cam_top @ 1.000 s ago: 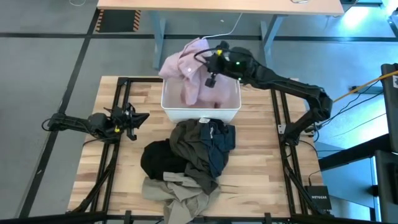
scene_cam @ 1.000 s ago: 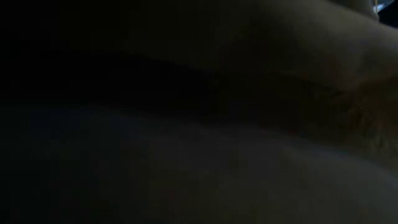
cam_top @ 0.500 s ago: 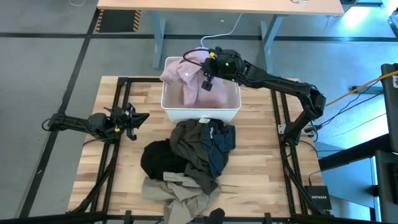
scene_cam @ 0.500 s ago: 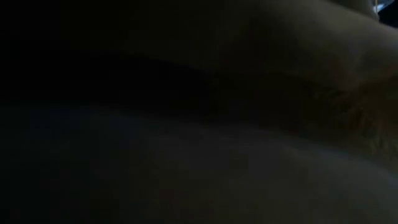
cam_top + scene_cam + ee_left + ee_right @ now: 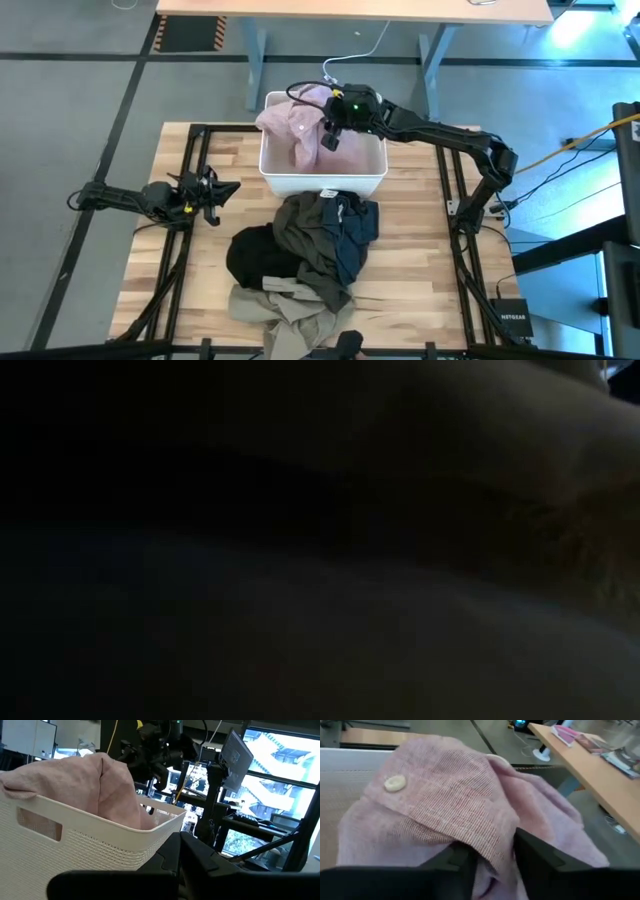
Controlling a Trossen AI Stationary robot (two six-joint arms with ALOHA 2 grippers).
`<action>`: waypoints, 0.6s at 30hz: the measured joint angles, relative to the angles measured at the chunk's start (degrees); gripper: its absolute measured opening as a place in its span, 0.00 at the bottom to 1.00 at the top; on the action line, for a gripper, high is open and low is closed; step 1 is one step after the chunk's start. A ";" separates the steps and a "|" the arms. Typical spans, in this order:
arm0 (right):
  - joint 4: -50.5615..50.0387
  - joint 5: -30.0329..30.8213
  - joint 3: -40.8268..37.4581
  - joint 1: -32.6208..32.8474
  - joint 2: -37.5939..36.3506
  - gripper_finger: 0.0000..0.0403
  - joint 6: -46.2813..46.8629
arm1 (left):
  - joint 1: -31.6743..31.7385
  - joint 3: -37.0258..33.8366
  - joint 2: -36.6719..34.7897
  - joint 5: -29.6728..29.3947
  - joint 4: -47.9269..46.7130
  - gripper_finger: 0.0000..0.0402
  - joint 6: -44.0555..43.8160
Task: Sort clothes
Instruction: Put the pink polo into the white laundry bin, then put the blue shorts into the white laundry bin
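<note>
A pale pink checked shirt (image 5: 292,122) lies heaped in the far left part of the white bin (image 5: 322,183), and part of it hangs over the bin's far rim. It also shows above the rim in the left wrist view (image 5: 95,785). My right gripper (image 5: 330,136) is over the bin and opening on the shirt. My left gripper (image 5: 222,190) waits raised at the table's left side, touching nothing. A dark olive garment (image 5: 312,238), a black one (image 5: 258,260) and a khaki-beige one (image 5: 285,305) lie piled on the table near the bin. My right gripper is letting go of a bunched fold of the pink shirt (image 5: 492,847) between its two fingers (image 5: 540,862), near a buttoned band. The fingers come from above, slanting down from the table's right. The rest of the shirt lies slack in the bin.
A dark blue garment (image 5: 356,232) lies in the pile's right side. Black frame rails (image 5: 190,150) run along the table's left and right. The low view is dark, covered by cloth right at the lens. A desk (image 5: 350,10) stands beyond the far edge.
My right gripper has gone toward the table's left and a little down over the bin, now opening on the pink shirt. The shirt, which stood high and spread over the bin's far left corner, has sunk and gathered into the bin.
</note>
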 joint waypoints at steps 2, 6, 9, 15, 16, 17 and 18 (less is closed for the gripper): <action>-1.79 1.62 1.07 0.09 -0.81 0.42 -0.06 | 0.00 0.00 -0.01 0.00 -0.12 0.01 -0.04; -8.82 1.83 6.03 0.07 -3.34 0.53 -1.80 | 0.00 0.00 -0.01 0.01 -0.72 0.01 -0.01; -15.91 -0.50 9.90 0.78 -5.11 0.58 -2.56 | 0.02 0.00 0.03 0.02 -1.66 0.01 -0.07; -23.97 -3.95 11.40 5.36 -8.40 0.59 -4.35 | 0.02 0.00 0.01 0.00 -1.42 0.01 -0.43; -24.81 -3.98 11.40 6.33 -8.78 0.59 -4.59 | -0.02 0.00 0.01 0.00 -1.40 0.01 -0.64; -25.75 -3.98 11.40 7.38 -9.10 0.59 -4.75 | -0.02 0.00 0.01 0.00 -1.40 0.01 -1.12; -26.81 -4.22 11.40 8.49 -9.36 0.59 -4.75 | -0.02 0.00 0.01 0.00 -1.40 0.01 -1.37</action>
